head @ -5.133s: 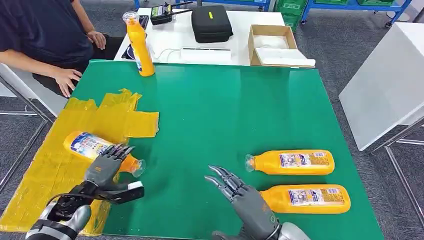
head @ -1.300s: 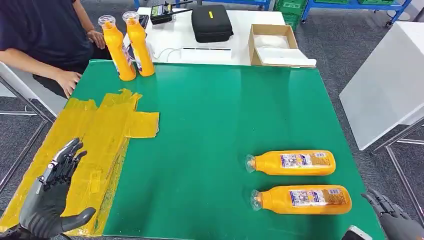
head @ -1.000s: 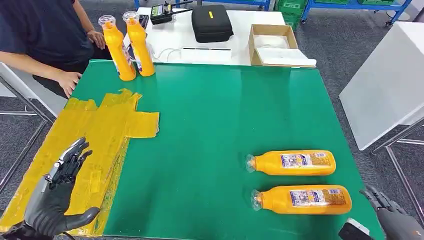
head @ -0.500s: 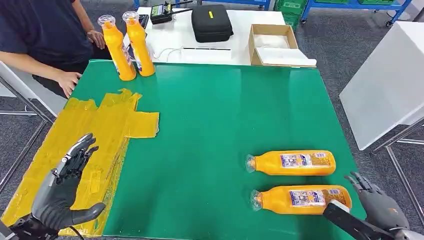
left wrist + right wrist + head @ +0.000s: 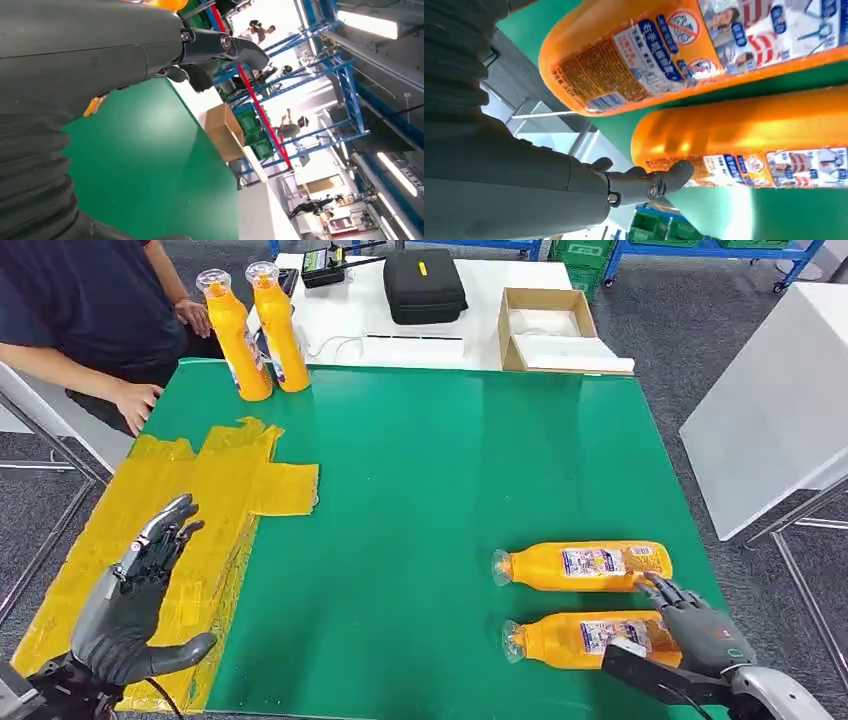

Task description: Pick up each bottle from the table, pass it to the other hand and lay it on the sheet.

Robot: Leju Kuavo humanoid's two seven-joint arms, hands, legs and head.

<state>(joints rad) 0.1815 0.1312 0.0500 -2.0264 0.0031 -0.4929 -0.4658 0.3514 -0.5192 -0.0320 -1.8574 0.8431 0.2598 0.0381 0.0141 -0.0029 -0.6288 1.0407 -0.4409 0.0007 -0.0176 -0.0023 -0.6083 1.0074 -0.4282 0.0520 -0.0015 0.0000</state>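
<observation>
1. From the head view:
   - Right hand (image 5: pixel 698 630) spread over the label end of the near bottle (image 5: pixel 580 640), fingers apart, thumb low at the near side, nothing gripped yet.
   - Near bottle lying flat on the green table (image 5: pixel 450 470), long axis across the table, cap toward the centre, base under the right hand.
   - Far bottle (image 5: pixel 582 566) parallel just beyond it, also capped toward the centre, fingertips close to its base end.
   - Left hand (image 5: pixel 135 602) open and empty over the yellow sheet (image 5: pixel 210 490), well apart from both lying bottles; right hand clearly the nearer one for the pick.
   - Two upright bottles (image 5: pixel 252 330) at the far left corner beside a person's hand (image 5: pixel 135 400).
   - Cardboard box (image 5: pixel 545 325) on the white table behind, something white and flat inside.

2. Left wrist view:
   - Thumb and dark fingers of the left hand (image 5: pixel 150 45) extended over green table, holding nothing.

3. Right wrist view:
   - Fingertip (image 5: pixel 674 175) at, perhaps touching, the labelled base end of one bottle (image 5: pixel 749 135), the other bottle (image 5: pixel 649 55) alongside; hand not closed on either.
</observation>
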